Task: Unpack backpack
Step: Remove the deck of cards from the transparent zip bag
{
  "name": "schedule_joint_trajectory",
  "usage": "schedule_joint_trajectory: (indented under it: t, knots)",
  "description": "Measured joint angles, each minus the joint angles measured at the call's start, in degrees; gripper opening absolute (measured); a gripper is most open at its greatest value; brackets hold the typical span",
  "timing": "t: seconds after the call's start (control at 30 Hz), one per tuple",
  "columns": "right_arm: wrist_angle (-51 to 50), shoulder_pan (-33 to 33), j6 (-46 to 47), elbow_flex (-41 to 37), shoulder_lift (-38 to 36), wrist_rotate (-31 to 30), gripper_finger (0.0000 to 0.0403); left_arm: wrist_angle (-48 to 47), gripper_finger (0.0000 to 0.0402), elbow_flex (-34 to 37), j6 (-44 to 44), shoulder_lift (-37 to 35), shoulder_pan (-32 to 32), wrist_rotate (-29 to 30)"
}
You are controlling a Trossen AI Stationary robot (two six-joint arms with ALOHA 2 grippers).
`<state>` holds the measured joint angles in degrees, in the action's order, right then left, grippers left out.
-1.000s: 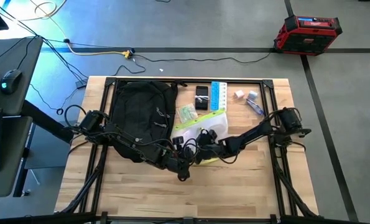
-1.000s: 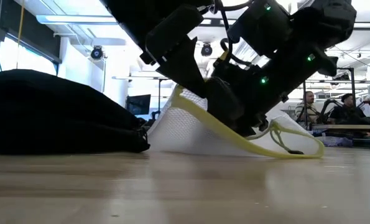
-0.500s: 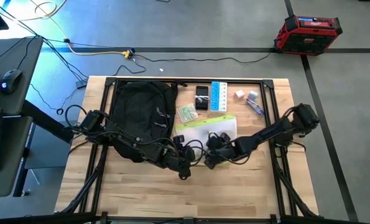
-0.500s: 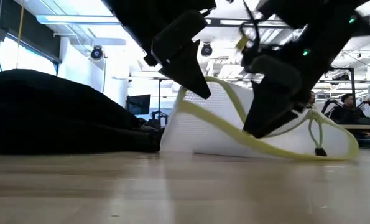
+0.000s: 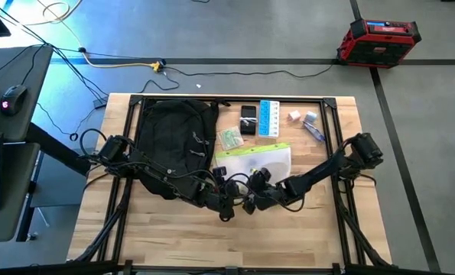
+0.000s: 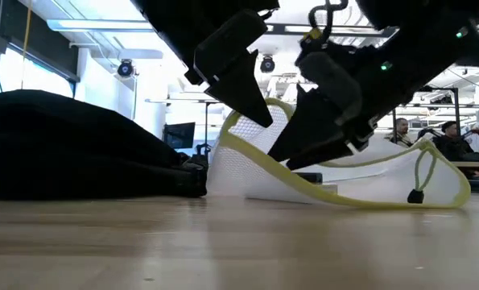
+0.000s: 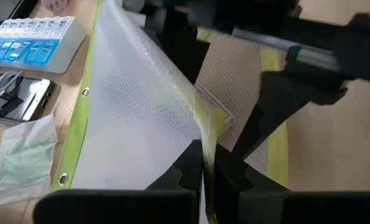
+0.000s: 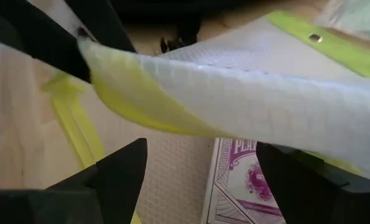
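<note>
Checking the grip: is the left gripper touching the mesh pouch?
Touching. The left wrist view shows the left gripper, fingers shut, pinching the mesh pouch's yellow edge.

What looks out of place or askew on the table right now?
The mesh pouch with yellow-green trim is not lying flat: the left gripper pinches one edge and lifts it, so it tents open. A box of playing cards shows inside, with the open right gripper at its mouth.

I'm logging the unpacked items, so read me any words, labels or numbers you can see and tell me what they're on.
"PLA", cut off: purple card box inside the mesh pouch.
Blue pill organizer: lid markings too small to read.
Backpack: white logo, unreadable.
Red case on the floor: label unreadable.
</note>
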<state>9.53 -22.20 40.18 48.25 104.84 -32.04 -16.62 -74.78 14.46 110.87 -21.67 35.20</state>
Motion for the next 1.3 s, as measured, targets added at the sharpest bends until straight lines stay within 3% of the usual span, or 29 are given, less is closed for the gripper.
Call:
schedule_joint_trajectory:
  t: [0.3,0.87,1.03,1.2,1.3]
  knots:
    - [-3.4,2.6,-4.5,0.1,0.0,3.8,0.0291,-0.1,0.0,0.0,0.0,0.0,0.0,0.0]
    - [-17.4,4.2,-1.4,0.3,-0.3,-1.6,0.0291,-0.4,0.0,0.0,-0.1,0.1,0.0,-0.5]
    - [-14.6,3.4,1.2,-0.2,-0.4,0.2,0.0291,-0.3,0.0,0.0,-0.1,0.1,0.0,-0.6]
    - [-5.8,0.1,-10.3,-0.2,-0.3,8.5,0.0291,-0.2,0.0,0.0,-0.1,0.1,-0.1,-0.8]
    - [-7.6,-1.9,-12.7,1.2,-0.2,6.7,0.0291,-0.2,0.0,0.0,-0.2,0.1,-0.1,-0.9]
